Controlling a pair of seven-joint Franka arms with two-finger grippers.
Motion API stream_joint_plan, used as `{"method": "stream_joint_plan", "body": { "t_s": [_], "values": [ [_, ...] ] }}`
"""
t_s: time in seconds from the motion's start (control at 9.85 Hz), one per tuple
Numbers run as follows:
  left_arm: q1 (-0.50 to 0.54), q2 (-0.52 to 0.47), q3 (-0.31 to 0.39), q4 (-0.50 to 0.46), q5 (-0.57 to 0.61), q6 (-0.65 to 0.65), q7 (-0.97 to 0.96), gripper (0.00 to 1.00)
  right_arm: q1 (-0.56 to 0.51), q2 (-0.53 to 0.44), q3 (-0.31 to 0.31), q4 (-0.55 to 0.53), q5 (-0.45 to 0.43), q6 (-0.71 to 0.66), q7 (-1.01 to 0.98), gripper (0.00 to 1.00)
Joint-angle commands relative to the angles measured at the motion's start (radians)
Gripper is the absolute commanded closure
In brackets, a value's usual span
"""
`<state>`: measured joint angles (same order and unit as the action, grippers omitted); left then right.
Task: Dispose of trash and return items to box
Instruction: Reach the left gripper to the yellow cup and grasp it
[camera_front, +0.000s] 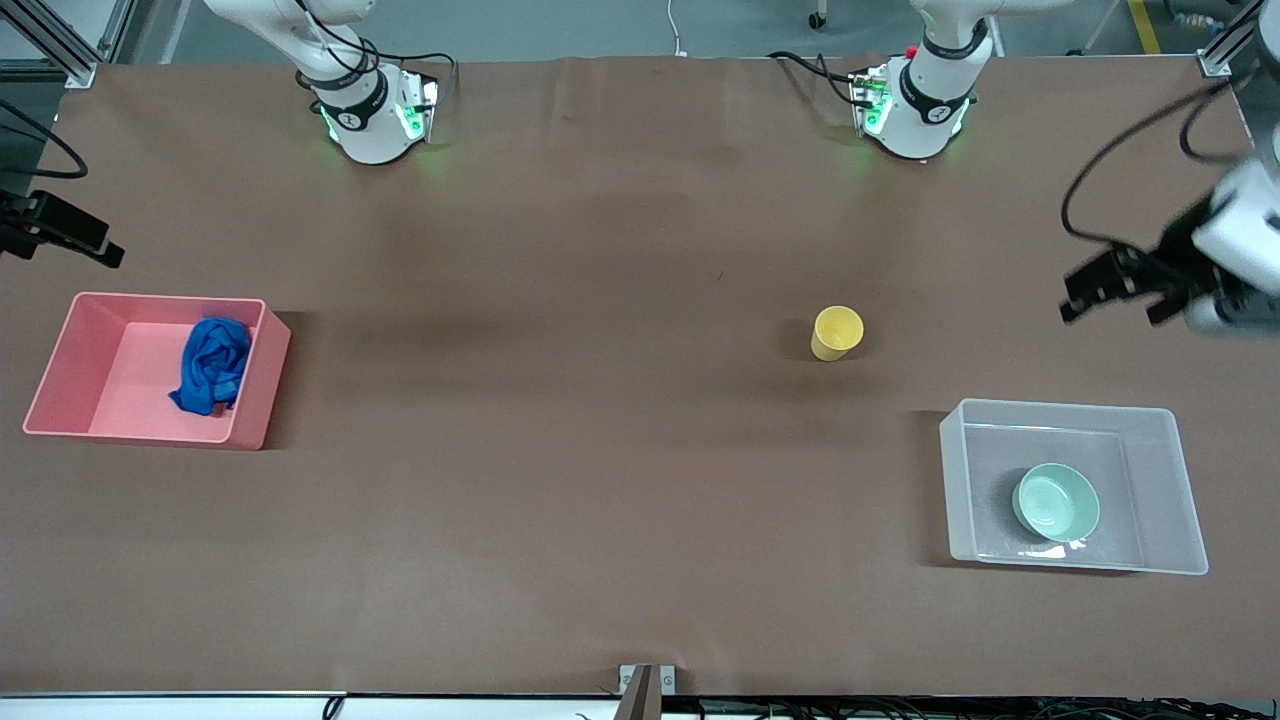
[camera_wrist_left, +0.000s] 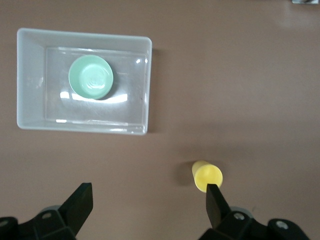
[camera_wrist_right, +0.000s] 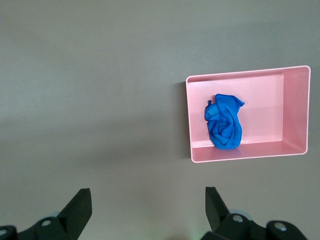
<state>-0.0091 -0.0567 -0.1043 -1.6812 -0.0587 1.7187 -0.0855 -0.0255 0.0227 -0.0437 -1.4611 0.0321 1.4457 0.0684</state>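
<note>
rag (camera_front: 212, 365) binned in pink bin (camera_front: 70, 340) | bowl (camera_front: 1056, 502) in clear box (camera_front: 1165, 415) | cup (camera_front: 836, 333) left, so my left gripper (camera_front: 1128, 290) hangs wide over the table near it | right gripper (camera_front: 60, 232) waits wide, empty

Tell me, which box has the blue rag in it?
The pink box, at the right arm's end of the table, holds the blue rag. The clear box holds a green bowl.
</note>
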Motion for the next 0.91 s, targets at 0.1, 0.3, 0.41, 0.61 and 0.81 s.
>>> {"method": "stream_joint_plan", "body": {
  "t_s": [0.1,0.3,0.41,0.61,0.81],
  "values": [
    [0.0,-0.1,-0.052,-0.228,0.02,0.088,-0.045,0.0,-0.016,-0.026,0.022,-0.039,-0.018,0.055,-0.004,0.0],
    [0.0,-0.098,-0.107,-0.361,0.02,0.241,-0.1,0.0,-0.022,-0.026,0.016,-0.039,-0.021,0.041,-0.091,0.0],
    [0.001,-0.098,-0.142,-0.462,0.02,0.356,-0.124,0.01,-0.022,-0.024,0.004,-0.039,-0.021,0.039,-0.093,0.0],
    [-0.002,-0.05,-0.193,-0.601,0.019,0.54,-0.152,0.01,-0.004,-0.024,-0.022,-0.039,-0.023,0.038,-0.093,0.0],
    [-0.003,0.087,-0.212,-0.627,0.02,0.69,-0.174,0.02,-0.007,-0.024,-0.022,-0.039,-0.023,0.03,-0.088,0.0]
  ]
}}
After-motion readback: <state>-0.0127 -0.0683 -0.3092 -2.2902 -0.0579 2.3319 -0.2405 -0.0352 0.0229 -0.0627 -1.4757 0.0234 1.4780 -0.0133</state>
